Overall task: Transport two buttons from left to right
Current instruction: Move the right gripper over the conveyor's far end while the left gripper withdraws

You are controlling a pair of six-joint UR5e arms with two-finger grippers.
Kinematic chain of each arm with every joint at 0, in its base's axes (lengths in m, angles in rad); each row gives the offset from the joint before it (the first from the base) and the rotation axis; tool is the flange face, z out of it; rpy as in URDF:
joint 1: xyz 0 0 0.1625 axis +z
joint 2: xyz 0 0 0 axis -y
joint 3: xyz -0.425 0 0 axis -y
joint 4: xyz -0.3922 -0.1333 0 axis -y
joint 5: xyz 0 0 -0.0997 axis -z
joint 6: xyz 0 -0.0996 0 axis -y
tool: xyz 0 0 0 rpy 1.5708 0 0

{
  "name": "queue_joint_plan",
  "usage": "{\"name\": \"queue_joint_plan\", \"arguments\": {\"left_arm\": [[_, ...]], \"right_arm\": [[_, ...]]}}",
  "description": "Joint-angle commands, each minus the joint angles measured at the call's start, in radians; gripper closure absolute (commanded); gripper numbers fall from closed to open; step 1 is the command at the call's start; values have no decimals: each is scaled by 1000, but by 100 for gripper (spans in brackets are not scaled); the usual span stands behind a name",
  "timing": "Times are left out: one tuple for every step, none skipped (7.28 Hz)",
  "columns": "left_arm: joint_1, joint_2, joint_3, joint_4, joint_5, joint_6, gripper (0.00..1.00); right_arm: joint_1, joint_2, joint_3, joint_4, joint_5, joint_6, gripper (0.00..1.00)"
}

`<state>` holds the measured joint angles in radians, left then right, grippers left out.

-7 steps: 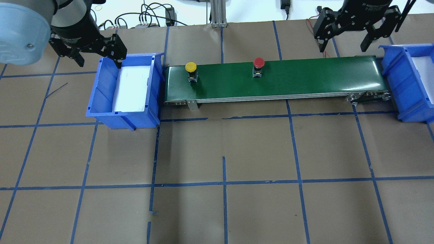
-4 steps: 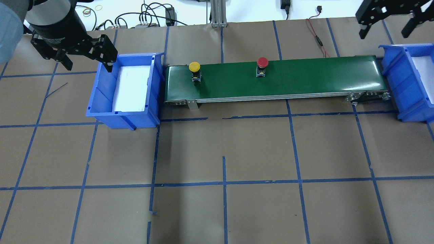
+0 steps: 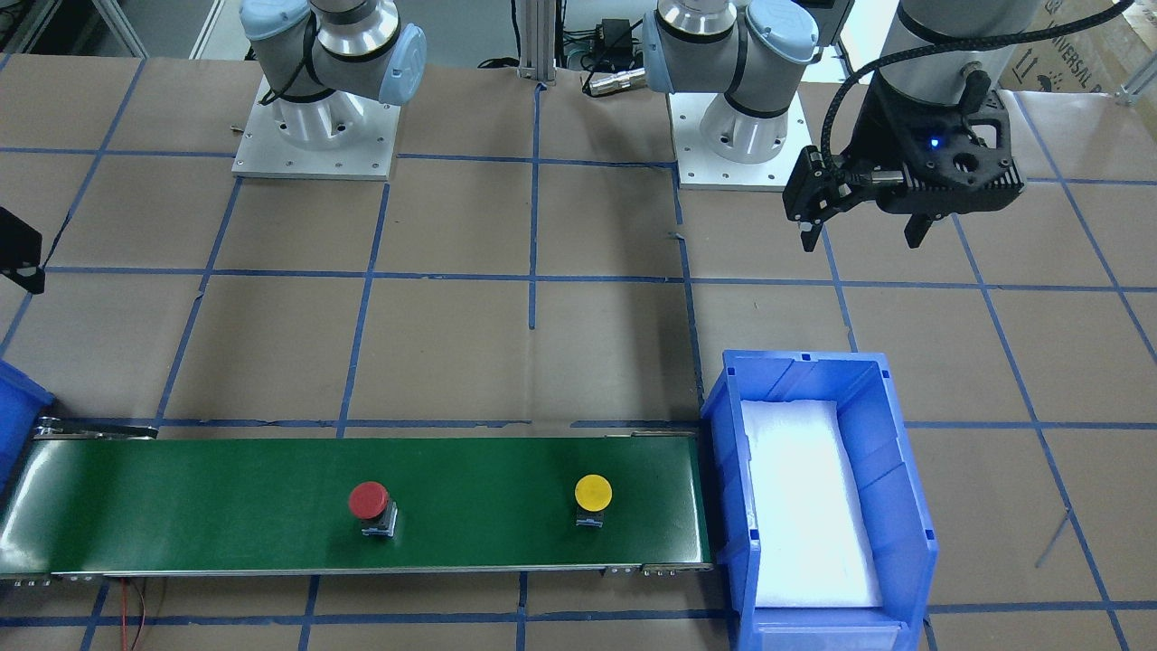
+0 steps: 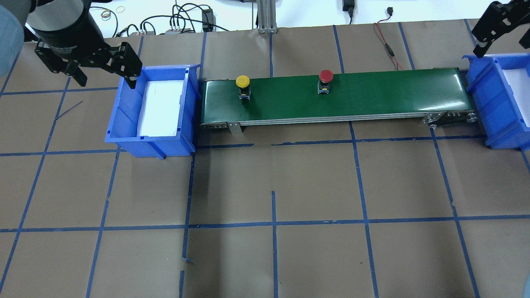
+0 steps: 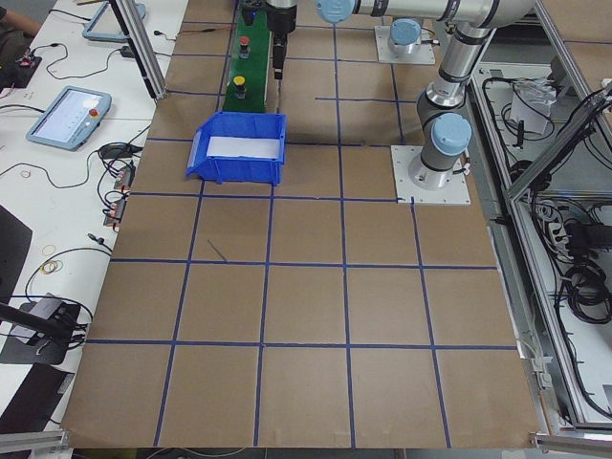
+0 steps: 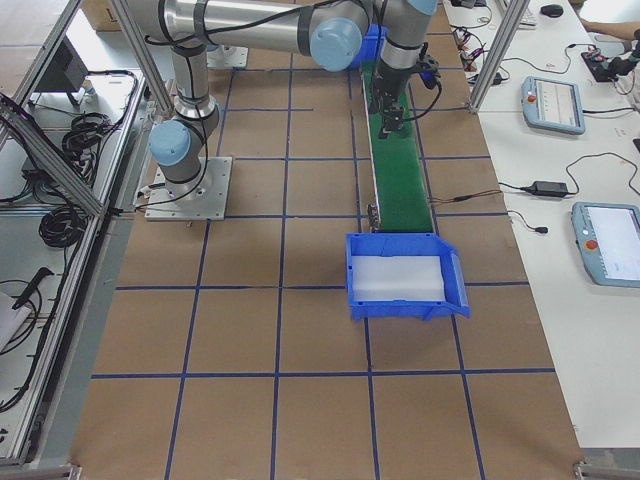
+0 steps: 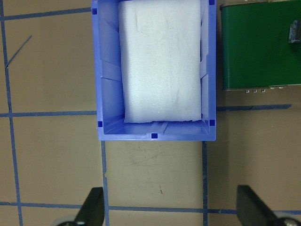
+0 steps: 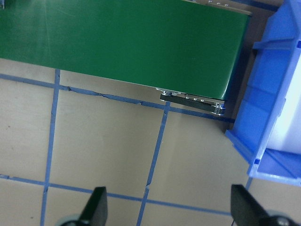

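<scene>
The yellow button [image 4: 242,81] and the red button [image 4: 326,75] were seen upright on the green conveyor [image 4: 372,93], the yellow near its left end and the red near its middle. The left gripper [image 7: 171,207] was shown wide open and empty over the table [image 7: 51,155], near the left bin [image 7: 108,94]. The right gripper [image 8: 169,205] was mostly cut off overhead. Only its wrist view showed it spread and empty, near the right bin [image 8: 268,94].
</scene>
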<state>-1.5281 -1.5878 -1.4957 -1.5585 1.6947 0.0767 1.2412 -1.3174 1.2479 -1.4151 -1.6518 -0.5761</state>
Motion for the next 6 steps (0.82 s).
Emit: {"name": "queue_joint_plan", "arguments": {"left_arm": [[-1,0,0,0,-1,0,0],[0,0,0,0,-1,0,0],[0,0,0,0,-1,0,0],[0,0,0,0,-1,0,0],[-1,0,0,0,-1,0,0],[0,0,-3,0,-1,0,0]], "right_arm": [[-2,126,28,-144,0,-147,8],[-2,165,37,-192,-9,-195,7],[-2,171,42,-183,-2,-249,7],[-2,179,53,-226,16,-324,7],[-2,181,74,-273,38,-420,7],[-2,188,79,-294,41,-541,7]]}}
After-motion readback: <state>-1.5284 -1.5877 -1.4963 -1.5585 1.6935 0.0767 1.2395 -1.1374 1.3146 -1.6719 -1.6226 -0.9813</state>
